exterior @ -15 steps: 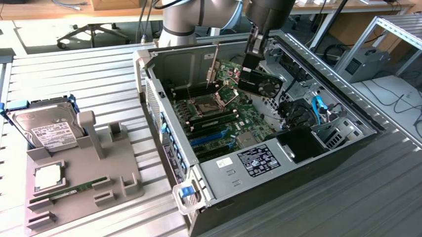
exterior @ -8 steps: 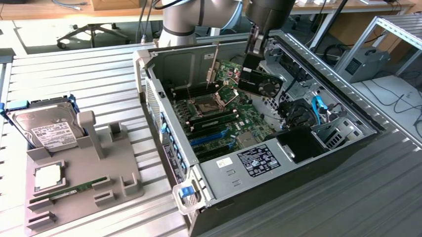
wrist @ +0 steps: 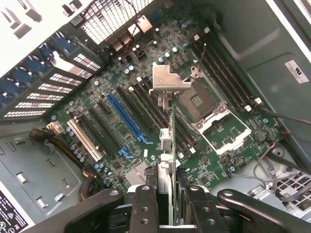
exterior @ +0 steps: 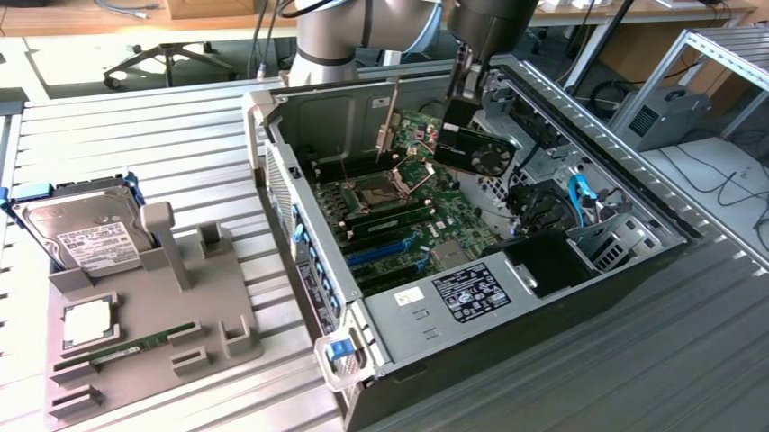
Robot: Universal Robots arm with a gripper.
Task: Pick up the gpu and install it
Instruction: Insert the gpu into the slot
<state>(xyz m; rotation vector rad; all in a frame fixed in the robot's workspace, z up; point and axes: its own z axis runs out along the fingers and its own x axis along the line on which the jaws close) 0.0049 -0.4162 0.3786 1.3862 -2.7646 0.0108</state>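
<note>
The gpu (exterior: 478, 155) hangs tilted over the open computer case (exterior: 529, 310), its black shroud and round fan facing the exterior camera. My gripper (exterior: 460, 115) is shut on its upper edge. In the wrist view the gpu (wrist: 172, 141) appears edge-on between my fingers (wrist: 145, 204), and its silver end bracket (wrist: 167, 80) points away from the camera. It hovers above the motherboard (wrist: 146, 145), between the blue expansion slot (wrist: 124, 116) and the open CPU socket (wrist: 201, 102), touching neither.
A grey holder tray (exterior: 204, 315) lies at the exterior view's left with a silver hard drive (exterior: 85, 236), a processor chip (exterior: 86, 322) and a green memory stick (exterior: 132, 346). Inside the case are blue cables (exterior: 583, 200), a black box (exterior: 547, 261) and metal walls.
</note>
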